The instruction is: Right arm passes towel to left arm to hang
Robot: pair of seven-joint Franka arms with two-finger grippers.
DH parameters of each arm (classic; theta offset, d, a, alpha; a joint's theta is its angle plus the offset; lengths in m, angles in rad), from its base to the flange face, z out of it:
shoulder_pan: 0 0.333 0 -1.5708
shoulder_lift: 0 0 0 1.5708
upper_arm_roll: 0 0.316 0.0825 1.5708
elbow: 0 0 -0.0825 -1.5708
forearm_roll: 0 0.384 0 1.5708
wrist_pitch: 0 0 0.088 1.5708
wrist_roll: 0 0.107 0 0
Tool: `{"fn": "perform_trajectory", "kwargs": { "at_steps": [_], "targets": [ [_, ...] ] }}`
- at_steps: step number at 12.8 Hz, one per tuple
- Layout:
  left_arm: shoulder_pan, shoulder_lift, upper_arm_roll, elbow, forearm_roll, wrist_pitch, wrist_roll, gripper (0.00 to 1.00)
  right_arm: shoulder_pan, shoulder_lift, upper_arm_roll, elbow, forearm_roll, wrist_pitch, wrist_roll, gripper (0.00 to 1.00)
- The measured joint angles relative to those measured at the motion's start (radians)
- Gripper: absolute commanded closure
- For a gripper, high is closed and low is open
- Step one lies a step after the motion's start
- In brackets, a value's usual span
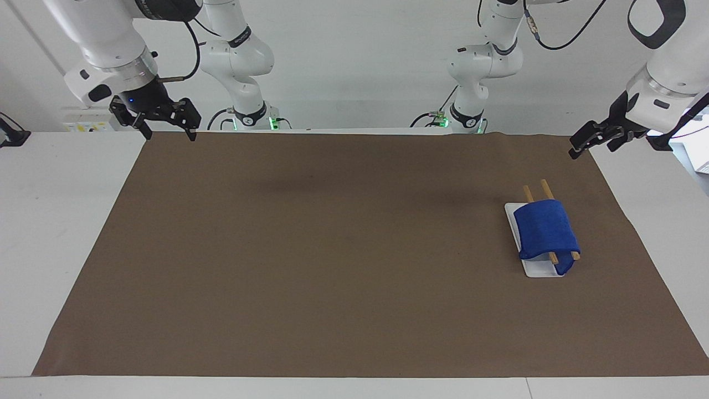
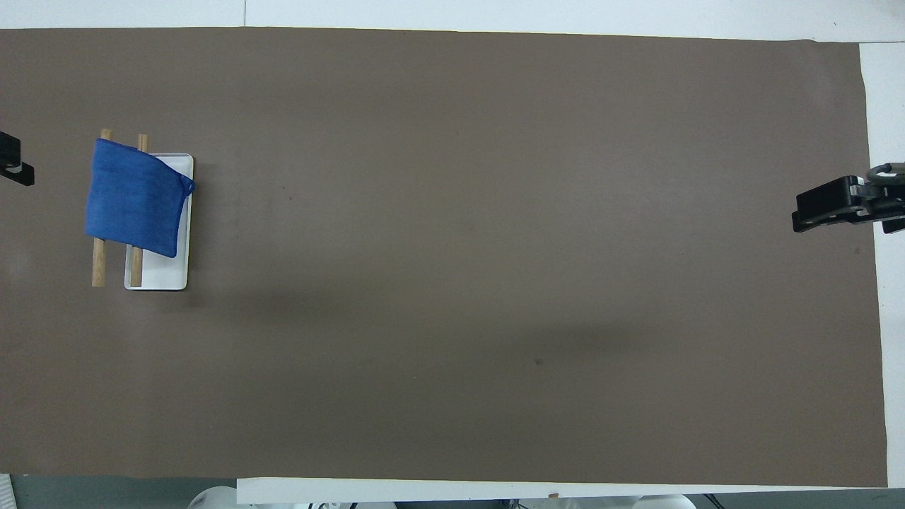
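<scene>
the right gripper (image 1: 165, 123) is seen raised over the corner of the brown mat (image 1: 332, 249) at the right arm's end of the table (image 1: 55, 221), near the robots' edge. its fingers are spread wide and nothing is held between them. in the overhead view only its black tip (image 2: 831, 205) is shown at the frame's edge.

the middle of the mat is taken up by faint shadows only.

toward the left arm's end, the towel (image 1: 545, 230) is draped over 2 wooden rods (image 1: 546, 189) that are laid side by side, only one of them above a white tray (image 1: 540, 270). the blue cloth is folded across both rods, with the rod ends left showing on either side of it; one lower edge is hung down toward the tray.

the left gripper (image 1: 592, 138) is held in the air over the mat's corner at the left arm's end, well apart from the towel. nothing is seen in it; its fingers are spread wide.
</scene>
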Motion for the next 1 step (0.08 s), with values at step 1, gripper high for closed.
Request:
{"fn": "perform_trajectory", "kwargs": {
  "at_steps": [1],
  "targets": [
    [0.000, 0.000, 0.001, 0.001, -0.001, 0.003, 0.008, 0.00, 0.000, -0.001, -0.002, -0.006, 0.000, 0.001, 0.000, 0.00]
  ]
}}
